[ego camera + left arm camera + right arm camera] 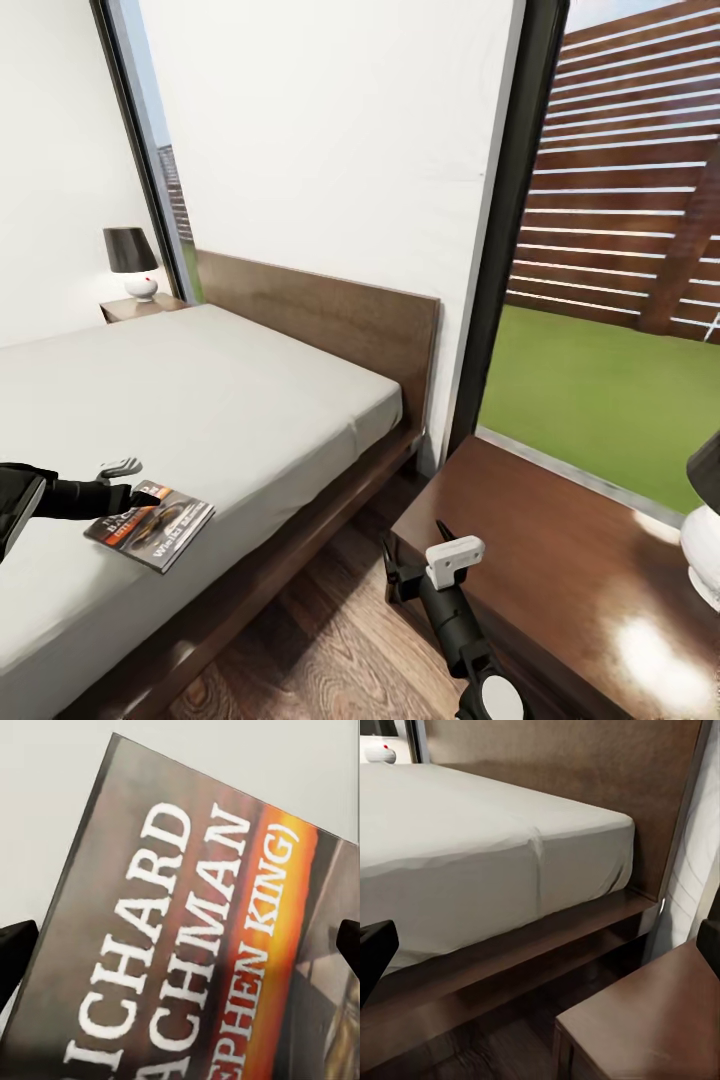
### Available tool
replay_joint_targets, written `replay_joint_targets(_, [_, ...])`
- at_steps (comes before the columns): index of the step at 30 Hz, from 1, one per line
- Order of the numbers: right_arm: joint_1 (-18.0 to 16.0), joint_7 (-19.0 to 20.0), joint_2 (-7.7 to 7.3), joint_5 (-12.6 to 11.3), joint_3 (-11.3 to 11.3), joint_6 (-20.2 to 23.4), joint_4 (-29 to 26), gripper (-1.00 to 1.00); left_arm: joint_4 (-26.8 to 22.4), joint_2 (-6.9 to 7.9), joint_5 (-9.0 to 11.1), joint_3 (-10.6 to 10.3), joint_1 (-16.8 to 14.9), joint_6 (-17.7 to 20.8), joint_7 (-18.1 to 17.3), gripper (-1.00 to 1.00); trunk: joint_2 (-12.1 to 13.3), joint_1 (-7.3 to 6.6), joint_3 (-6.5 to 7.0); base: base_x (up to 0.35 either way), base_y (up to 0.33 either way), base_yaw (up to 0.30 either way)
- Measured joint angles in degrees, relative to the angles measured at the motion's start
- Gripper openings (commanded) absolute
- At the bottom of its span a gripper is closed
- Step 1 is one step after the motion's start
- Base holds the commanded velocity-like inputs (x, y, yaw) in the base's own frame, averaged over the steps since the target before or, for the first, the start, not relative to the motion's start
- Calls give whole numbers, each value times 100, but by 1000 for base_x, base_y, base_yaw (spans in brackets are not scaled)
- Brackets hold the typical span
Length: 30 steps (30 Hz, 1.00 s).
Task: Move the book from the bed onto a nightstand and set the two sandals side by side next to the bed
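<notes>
Nearest, the right gripper [425,560] hangs low in the gap between the bed [330,520] and the near nightstand [560,580], fingers spread, nothing between them. A white lamp base [703,550] stands at that nightstand's right edge.

Left of it, the book [152,522] lies flat on the grey mattress [230,400], close to the near edge. The left gripper [132,482] is right over the book's far-left corner, jaws apart; whether the fingertips already touch the cover I cannot tell. It has hold of nothing.

Judgement on handling: a thin paperback, light, likely to flex and sag if pinched at one corner. The glossy cover may slip on the pads. Best taken across the spine edge or a long side, with one finger worked under where the soft mattress gives.

Lettering in the left wrist view, white on dark: "ICHARD", "ACHMAN", and on the orange band "EPHEN KING)", the first letters cut off. In the head view the title is small but reads "Wielki Marsz".

Farther off, the dark headboard [330,315]. Farthest, a second nightstand [135,308] with a black-shaded lamp [131,262].
</notes>
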Motion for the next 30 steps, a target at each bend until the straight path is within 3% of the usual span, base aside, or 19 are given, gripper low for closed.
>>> replay_joint_targets(30, [0, -1, -1, 0, 2, 0, 16, 100, 0, 0, 2, 2, 0, 8, -1, 100, 0, 0, 0, -3, -2, 0])
